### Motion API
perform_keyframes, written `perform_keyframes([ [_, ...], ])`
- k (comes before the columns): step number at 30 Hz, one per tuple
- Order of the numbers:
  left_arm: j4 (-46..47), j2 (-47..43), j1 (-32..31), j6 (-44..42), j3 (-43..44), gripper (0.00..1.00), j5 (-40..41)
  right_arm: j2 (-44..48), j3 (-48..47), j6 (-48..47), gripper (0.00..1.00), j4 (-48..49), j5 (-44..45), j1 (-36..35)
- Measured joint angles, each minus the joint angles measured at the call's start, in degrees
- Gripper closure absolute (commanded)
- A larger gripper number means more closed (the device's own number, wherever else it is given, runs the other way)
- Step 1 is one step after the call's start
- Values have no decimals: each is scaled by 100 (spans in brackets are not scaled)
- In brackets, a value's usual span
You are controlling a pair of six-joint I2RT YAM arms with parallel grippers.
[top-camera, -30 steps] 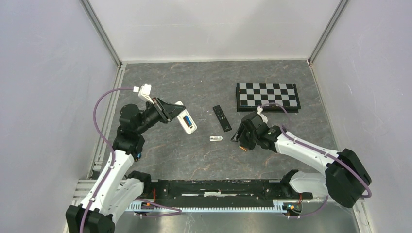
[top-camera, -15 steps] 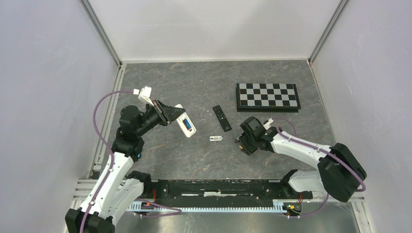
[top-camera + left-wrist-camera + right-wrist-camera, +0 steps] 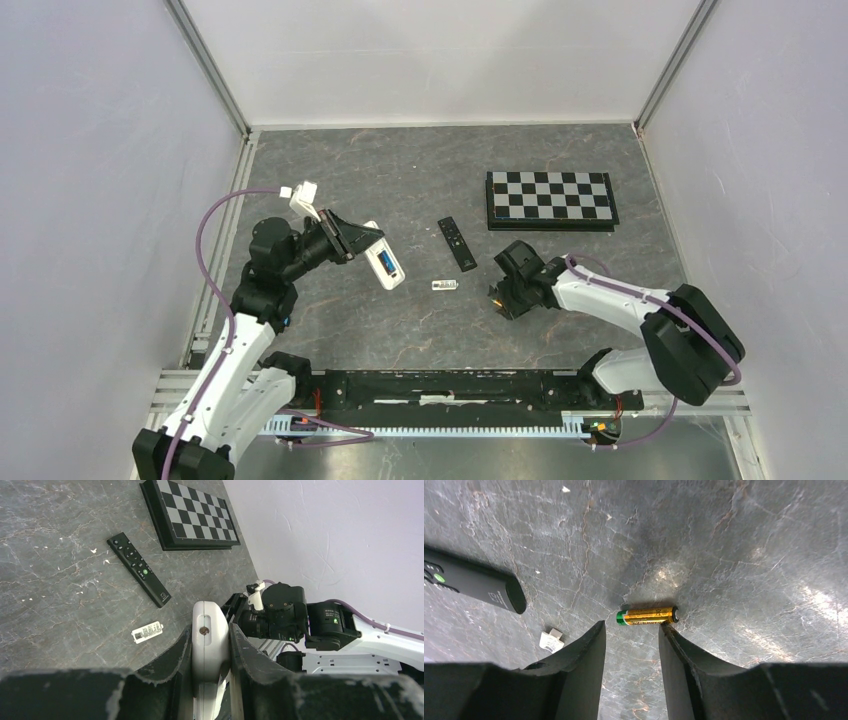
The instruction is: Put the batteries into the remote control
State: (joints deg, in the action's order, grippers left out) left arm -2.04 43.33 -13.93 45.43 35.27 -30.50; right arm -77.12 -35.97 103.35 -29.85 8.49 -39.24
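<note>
The right jaws stand apart, low over the counter (image 3: 724, 540). The gold battery (image 3: 647, 615) lies flat just past their tips, crosswise to the gap and about as long as the gap is wide. That looks like the weak spot. If the jaws close as they stand, they would meet the battery's two ends rather than its sides, and a round thing pinched endwise is apt to tip, squirt out or roll off. A tip coming down on top of it could flick it away. The black remote (image 3: 474, 582) and a small white piece (image 3: 551, 641) lie off to one side of these jaws, near enough that a wide sweep might knock them. The left jaws are clamped on the white remote (image 3: 210, 640) near one end, holding it off the counter with its open back upward and a blue battery (image 3: 383, 258) lying in it. With so much of the remote reaching past the jaws, pressing another battery in could twist it in the grip. A battery carried askew or turned the wrong way would probably not seat.
</note>
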Motion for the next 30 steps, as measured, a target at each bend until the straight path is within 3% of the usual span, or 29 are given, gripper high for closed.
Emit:
perform_keyframes([
  [8,-173,0,-31,-9,2,98,22,-361,-422,44,60,-601,96,299],
  [17,-313,26,-68,-52,76,98,48,-612,-651,-179,75,-925,50,450],
  [26,-422,96,-68,-103,98,98,52,-901,-940,-726,68,-1121,44,452],
  [30,-433,157,-68,-107,116,98,63,-994,-1019,-922,71,-1143,7,461],
])
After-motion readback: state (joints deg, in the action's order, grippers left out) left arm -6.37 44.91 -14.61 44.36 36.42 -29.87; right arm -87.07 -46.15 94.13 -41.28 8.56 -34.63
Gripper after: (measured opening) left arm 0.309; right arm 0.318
